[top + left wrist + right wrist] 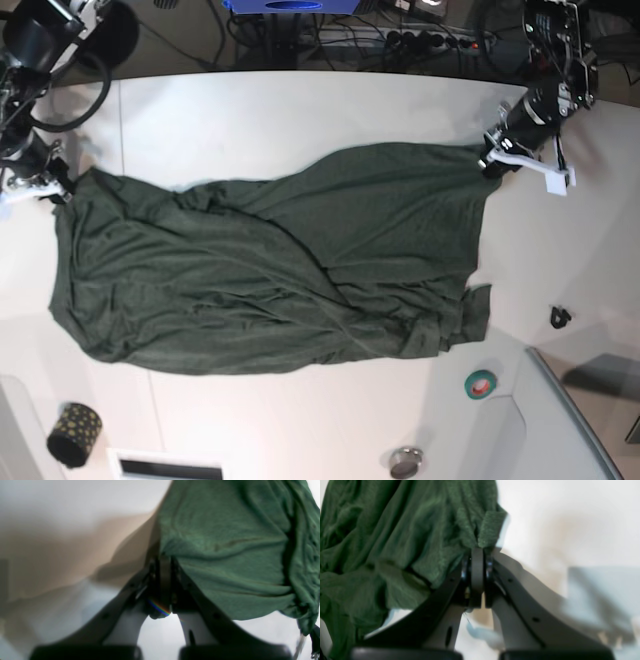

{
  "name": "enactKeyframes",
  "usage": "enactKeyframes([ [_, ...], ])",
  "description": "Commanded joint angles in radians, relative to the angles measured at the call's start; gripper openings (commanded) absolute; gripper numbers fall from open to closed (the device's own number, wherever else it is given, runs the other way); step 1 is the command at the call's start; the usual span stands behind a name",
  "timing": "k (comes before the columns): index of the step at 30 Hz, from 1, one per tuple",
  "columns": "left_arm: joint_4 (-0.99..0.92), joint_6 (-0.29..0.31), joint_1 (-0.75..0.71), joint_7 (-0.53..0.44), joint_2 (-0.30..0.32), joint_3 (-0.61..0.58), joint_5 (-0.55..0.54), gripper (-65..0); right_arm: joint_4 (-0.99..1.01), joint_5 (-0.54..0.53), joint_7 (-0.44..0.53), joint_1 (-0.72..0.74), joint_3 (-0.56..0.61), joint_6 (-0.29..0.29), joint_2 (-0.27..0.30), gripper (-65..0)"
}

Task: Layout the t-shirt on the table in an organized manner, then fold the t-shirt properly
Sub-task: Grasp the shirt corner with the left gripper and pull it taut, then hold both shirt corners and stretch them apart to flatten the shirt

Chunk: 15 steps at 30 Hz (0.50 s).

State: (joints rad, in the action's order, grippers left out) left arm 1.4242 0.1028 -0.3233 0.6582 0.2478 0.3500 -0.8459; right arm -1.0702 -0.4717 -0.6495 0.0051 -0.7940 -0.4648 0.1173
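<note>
Base view overhead, far — wrist views close, blurry, all sharing the t-shirt.

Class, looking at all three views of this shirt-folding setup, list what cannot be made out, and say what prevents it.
- Left tool: fingertip contact hidden by the t-shirt, left wrist view.
- Right wrist view: background beyond the right tool blurred.
- Base view: small black item on the table too small to identify.

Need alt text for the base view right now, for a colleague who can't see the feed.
A dark green t-shirt lies wrinkled across the white table, stretched between two corners pinched by the shut left gripper and right gripper. Near the front edge sit a dotted black cup, a green tape roll and a small metal lid.
</note>
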Motion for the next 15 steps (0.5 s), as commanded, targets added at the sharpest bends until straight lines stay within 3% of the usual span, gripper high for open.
enactKeyframes([
  [1, 0.017, 0.005, -0.004, 0.005, 0.026, 0.007, -0.011, -65.0, -0.017, -0.019, -0.003, 0.011, -0.005, -0.010, 0.020, -64.2],
  [15, 0.016, 0.005, 0.016, 0.008, 0.134, 0.007, -0.011, -65.0, -0.367, -0.014, -0.261, -0.116, -0.006, -0.028, 0.015, -64.2],
])
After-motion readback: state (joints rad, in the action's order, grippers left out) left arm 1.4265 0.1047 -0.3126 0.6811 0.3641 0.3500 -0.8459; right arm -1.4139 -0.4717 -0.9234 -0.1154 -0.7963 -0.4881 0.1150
